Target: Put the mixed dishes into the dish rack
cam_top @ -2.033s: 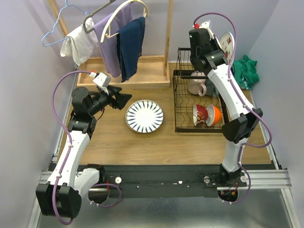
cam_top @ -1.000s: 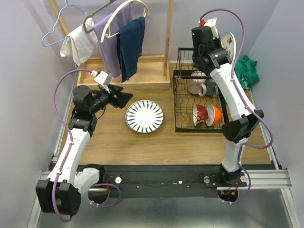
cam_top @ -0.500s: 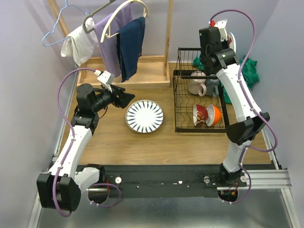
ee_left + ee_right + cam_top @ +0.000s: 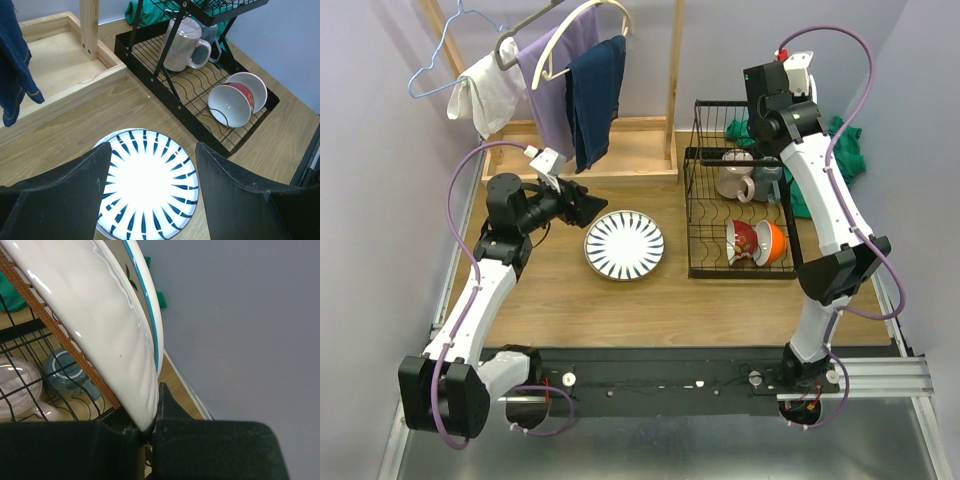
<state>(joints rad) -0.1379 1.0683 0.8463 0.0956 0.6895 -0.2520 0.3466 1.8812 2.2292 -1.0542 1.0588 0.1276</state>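
your right gripper pinches the rim of the white plate above the dish rack. your left gripper gapes wide over the striped plate, which lies flat on the table beside the rack.

L gripper hangs w/ jaws wide apart above striped plate, which lies flat on table. Dish rack sits just beyond, to the R: pale mug at far end, two bowls on edge, nested. Wooden tray far L.
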